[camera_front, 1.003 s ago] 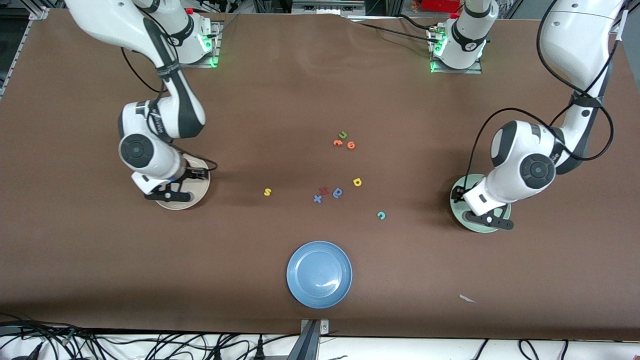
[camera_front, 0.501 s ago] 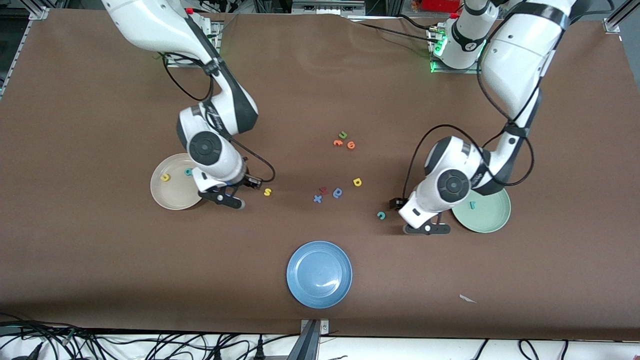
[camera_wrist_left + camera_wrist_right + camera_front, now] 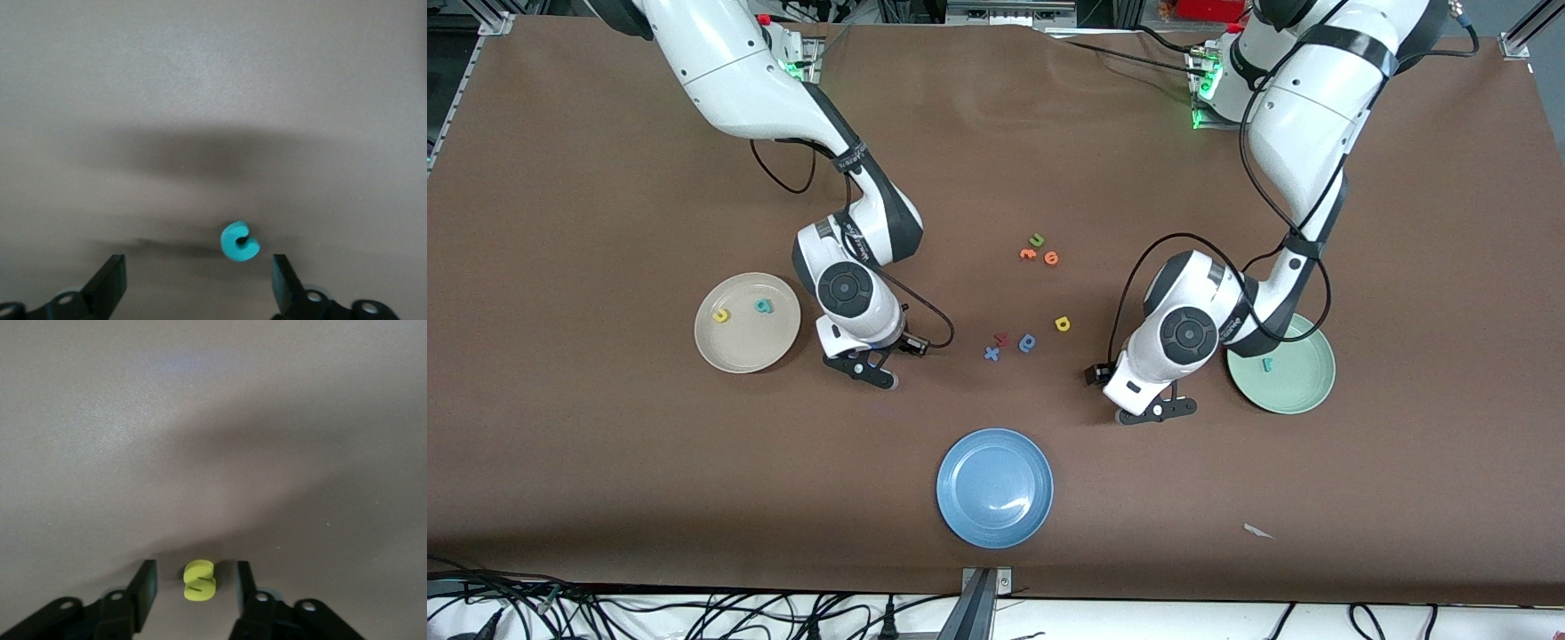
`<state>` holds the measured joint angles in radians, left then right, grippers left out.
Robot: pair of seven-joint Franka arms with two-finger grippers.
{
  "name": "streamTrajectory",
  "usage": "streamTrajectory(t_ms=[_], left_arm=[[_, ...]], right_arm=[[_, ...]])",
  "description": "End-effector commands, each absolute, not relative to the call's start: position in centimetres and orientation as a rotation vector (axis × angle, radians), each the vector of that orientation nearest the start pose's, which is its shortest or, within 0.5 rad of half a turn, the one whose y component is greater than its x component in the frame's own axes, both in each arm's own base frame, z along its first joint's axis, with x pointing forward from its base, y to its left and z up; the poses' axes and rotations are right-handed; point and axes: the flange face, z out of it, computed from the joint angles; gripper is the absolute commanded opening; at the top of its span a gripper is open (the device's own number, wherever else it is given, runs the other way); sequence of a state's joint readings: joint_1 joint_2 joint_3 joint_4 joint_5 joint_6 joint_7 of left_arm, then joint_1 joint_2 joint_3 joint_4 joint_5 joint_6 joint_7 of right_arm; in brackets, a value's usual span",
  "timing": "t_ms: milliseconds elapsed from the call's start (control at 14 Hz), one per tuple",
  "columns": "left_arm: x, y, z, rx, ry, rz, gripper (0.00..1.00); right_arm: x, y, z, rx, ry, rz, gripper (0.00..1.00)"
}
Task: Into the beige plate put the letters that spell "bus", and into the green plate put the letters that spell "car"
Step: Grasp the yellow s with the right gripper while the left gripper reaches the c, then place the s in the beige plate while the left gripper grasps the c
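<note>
My right gripper (image 3: 192,590) brackets the yellow "s" (image 3: 199,580) on the worktop (image 3: 605,462), fingers parted, not touching it. My left gripper (image 3: 199,287) gapes wide — teal "c" (image 3: 239,241) between its fingers, ungrasped.

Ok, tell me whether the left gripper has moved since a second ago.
Yes. The left gripper has left the green plate and moved toward the table's middle, now open over the teal "c".
</note>
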<state>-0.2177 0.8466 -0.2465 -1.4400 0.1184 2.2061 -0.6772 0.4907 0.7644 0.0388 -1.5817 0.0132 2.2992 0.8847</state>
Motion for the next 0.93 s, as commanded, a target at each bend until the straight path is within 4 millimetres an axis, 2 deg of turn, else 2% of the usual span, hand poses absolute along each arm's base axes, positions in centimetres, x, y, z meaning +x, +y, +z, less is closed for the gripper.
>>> streamTrajectory(t_ms=[0, 72, 215, 286, 430, 501, 645, 716, 859], left_arm=[[66.4, -29.8, 18.3, -3.159, -0.423, 0.169, 0.9], [66.2, -30.3, 18.2, -3.154, -0.444, 0.17, 0.87], [66.2, -30.3, 18.2, -3.15, -0.473, 0.168, 0.79], [66.2, -30.3, 18.2, -3.148, -0.489, 0.17, 0.75], [66.0, -30.7, 18.2, -3.137, -0.54, 0.168, 0.66], [66.0, -30.9, 18.1, -3.135, -0.558, 0.166, 0.61], [65.9, -31.0, 18.1, -3.127, -0.589, 0.162, 0.56], [65.9, -31.0, 18.0, -3.125, -0.601, 0.163, 0.54], [65.9, -31.0, 17.6, -3.122, -0.622, 0.163, 0.5]], right_arm=[[60.1, 35.6, 18.0, -3.086, 0.582, 0.089, 0.38], [60.0, 35.7, 18.1, -3.086, 0.58, 0.089, 0.26], [59.6, 35.7, 17.3, -3.1, 0.571, 0.107, 0.24], [59.6, 35.7, 17.3, -3.103, 0.571, 0.11, 0.19], [59.8, 35.7, 18.2, -3.105, 0.552, 0.102, 0.19], [60.0, 35.3, 19.4, -3.117, 0.544, 0.104, 0.19], [61.0, 33.2, 22.9, -3.147, 0.518, 0.124, 0.19], [61.3, 31.6, 24.2, -3.184, 0.448, 0.156, 0.19], [61.9, 28.0, 25.7, -3.244, 0.325, 0.246, 0.19]])
